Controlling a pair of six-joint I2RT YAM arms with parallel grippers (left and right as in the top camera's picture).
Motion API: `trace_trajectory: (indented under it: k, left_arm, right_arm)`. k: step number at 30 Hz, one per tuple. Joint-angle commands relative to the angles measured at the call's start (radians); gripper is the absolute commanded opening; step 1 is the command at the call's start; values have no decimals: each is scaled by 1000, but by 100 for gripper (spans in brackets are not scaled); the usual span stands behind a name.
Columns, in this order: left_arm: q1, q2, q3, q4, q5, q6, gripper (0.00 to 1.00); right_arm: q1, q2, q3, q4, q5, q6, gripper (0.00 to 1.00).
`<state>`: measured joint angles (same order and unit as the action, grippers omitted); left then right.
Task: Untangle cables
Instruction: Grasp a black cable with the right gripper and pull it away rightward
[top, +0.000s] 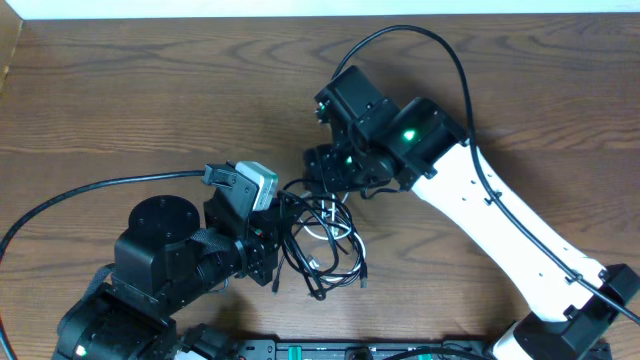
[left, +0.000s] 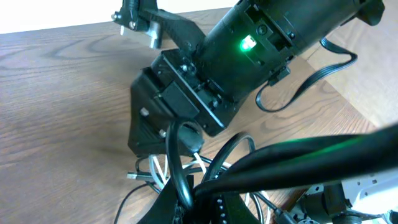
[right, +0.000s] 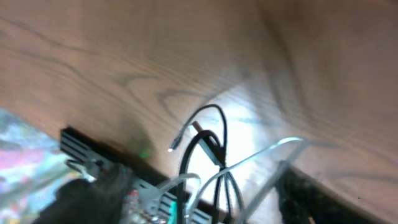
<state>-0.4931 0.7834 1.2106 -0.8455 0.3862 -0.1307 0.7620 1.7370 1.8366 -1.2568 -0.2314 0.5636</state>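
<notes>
The cables (top: 322, 243), several thin black cords and one white, hang in a tangle above the wooden table between my two arms. My left gripper (top: 275, 248) is at the tangle's left side. In the left wrist view the left gripper (left: 186, 200) is shut on a black cable (left: 176, 158), with white loops (left: 158, 172) and a plug hanging behind. My right gripper (top: 322, 172) is at the tangle's top edge and also shows in the left wrist view (left: 180, 109). The right wrist view is blurred: black and white cables (right: 216, 149) converge toward the right gripper (right: 217, 211), and its jaw state is unclear.
The thick black wire (top: 90, 190) of my left arm curves over the table's left part. Another (top: 440, 50) arcs over my right arm. A black strip with green lights (top: 320, 350) runs along the front edge. The table's left edge (top: 8, 60) is at the far left.
</notes>
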Motion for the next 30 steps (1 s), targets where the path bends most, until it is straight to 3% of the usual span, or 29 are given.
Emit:
trace_trajectory:
  k: [1, 2, 10, 15, 21, 30]
  left_arm:
    - [0, -6, 26, 8, -3, -1, 8]
    - [0, -6, 26, 9, -3, -1, 8]
    - [0, -6, 26, 8, -7, -1, 8]
    - [0, -6, 26, 7, -6, -1, 8]
    - [0, -6, 26, -36, -11, -1, 8]
    - [0, -6, 25, -56, -72, -1, 8]
  right_arm:
    - [10, 4, -1, -3, -11, 16, 10]
    - [11, 4, 0, -3, -11, 16, 1]
    - [4, 4, 0, -10, 33, 15, 1]
    - [-63, 4, 0, -10, 386, 23, 1]
    - [-228, 3, 0, -57, 786, 123, 1]
    - [-554, 2, 0, -148, 794, 139, 1]
